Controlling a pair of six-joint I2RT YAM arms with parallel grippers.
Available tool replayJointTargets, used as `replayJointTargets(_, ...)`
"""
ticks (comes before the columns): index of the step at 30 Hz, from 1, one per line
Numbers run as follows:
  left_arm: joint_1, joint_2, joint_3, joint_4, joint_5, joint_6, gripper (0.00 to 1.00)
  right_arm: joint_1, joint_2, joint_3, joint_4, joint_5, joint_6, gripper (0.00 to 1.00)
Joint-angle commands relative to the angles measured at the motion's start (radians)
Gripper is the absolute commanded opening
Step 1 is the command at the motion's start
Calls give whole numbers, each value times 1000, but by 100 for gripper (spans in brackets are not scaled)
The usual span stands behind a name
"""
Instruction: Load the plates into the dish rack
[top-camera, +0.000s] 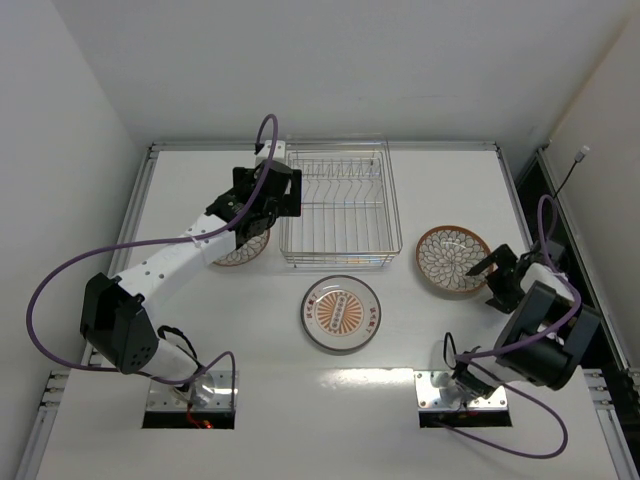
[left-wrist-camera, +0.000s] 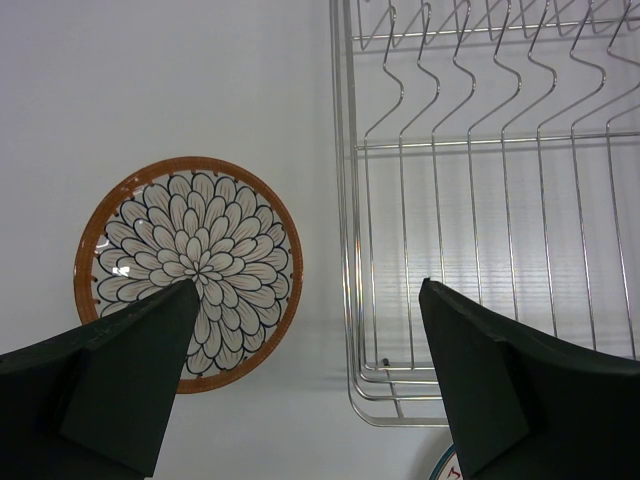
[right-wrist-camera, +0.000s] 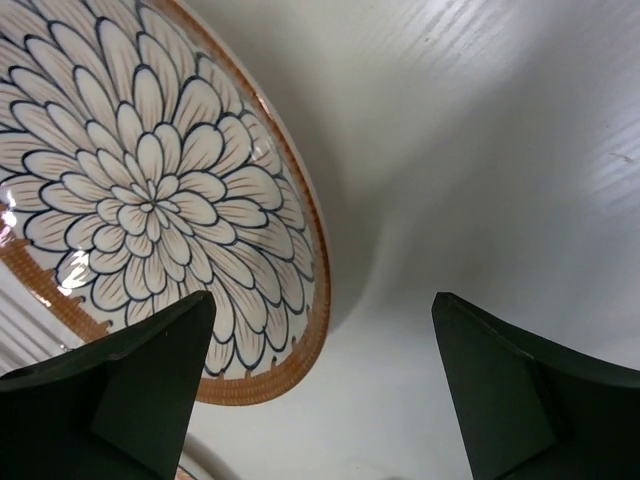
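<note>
The silver wire dish rack (top-camera: 340, 205) stands at the centre back with nothing in it. It also shows in the left wrist view (left-wrist-camera: 480, 200). A petal-pattern plate (top-camera: 240, 250) lies flat left of the rack's near corner and shows in the left wrist view (left-wrist-camera: 188, 272). My left gripper (top-camera: 262, 218) hovers open and empty above the gap between that plate and the rack (left-wrist-camera: 308, 300). A plate with an orange medallion centre (top-camera: 341, 312) lies in front of the rack. A second petal-pattern plate (top-camera: 453, 260) lies to the right (right-wrist-camera: 150, 200). My right gripper (top-camera: 495, 268) is open at its right rim (right-wrist-camera: 323, 305), its left finger above the plate's edge.
The white table is fenced by a metal frame (top-camera: 150, 150) with white walls behind and to the left. The edge of the medallion plate (left-wrist-camera: 447, 468) shows under my left gripper's right finger. Purple cables loop from both arms.
</note>
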Motion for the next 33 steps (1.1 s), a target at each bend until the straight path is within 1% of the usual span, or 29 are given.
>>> replayJointTargets(1, -6, -29, 0, 34, -2, -3, 92, -16, -5, -12, 84, -97, -1, 88)
replayJointTargets(2, -6, -29, 0, 34, -2, -3, 92, -16, -5, -12, 99, -112, -1, 82)
replayJointTargets(4, -6, -29, 0, 34, -2, -3, 92, -25, 30, -12, 123, -175, -1, 80)
replayJointTargets(6, -6, -29, 0, 34, -2, -3, 92, -25, 81, -12, 156, -245, 13, 73)
replayJointTargets(8, -6, -29, 0, 34, -2, -3, 92, -34, 93, 3, 156, -246, 30, 71)
replayJointTargets(9, -6, -29, 0, 34, -2, -3, 92, -34, 93, 3, 177, -258, 30, 63)
replayJointTargets(11, -6, -29, 0, 34, -2, -3, 92, -34, 124, 3, 202, -309, 58, 53)
replayJointTargets(12, -6, -29, 0, 34, -2, -3, 92, -34, 136, 3, 211, -330, 73, 38)
replayJointTargets(14, -6, -29, 0, 34, -2, -3, 92, -34, 160, -6, 235, -352, 91, 21)
replayJointTargets(15, -6, -29, 0, 34, -2, -3, 92, -34, 161, -17, 245, -361, 92, 8)
replayJointTargets(16, -6, -29, 0, 34, -2, -3, 92, -34, 161, -17, 245, -361, 101, 2)
replayJointTargets(17, -6, -38, 0, 34, -2, -3, 92, -34, 161, -17, 245, -349, 101, 0)
replayJointTargets(21, -6, -38, 0, 34, -2, -3, 92, -34, 34, -26, 202, -295, 101, 0)
replayJointTargets(22, -6, -38, 0, 34, -2, -3, 92, -34, -53, -26, 193, -284, 101, 0)
replayJointTargets(24, -6, -38, 0, 34, -2, -3, 92, -23, -153, -26, 182, -251, 113, 0)
replayJointTargets(25, -6, -48, 0, 34, -2, -3, 92, -10, -253, -15, 167, -223, 130, 0)
replayJointTargets(28, -6, -57, 0, 34, -2, -3, 92, 39, -371, -28, 156, -150, 188, 0)
replayJointTargets(29, -6, -57, -9, 34, -14, -3, 92, 50, -413, -37, 165, -99, 231, 0)
replayJointTargets(30, -6, -57, -9, 34, -14, -3, 92, 78, -494, -37, 165, -73, 248, 0)
replayJointTargets(32, -6, -66, -9, 34, -25, -3, 92, 113, -559, -17, 165, 7, 277, 0)
replayJointTargets(33, -6, -66, -9, 34, -25, -13, 92, 162, -579, -3, 165, 32, 298, 0)
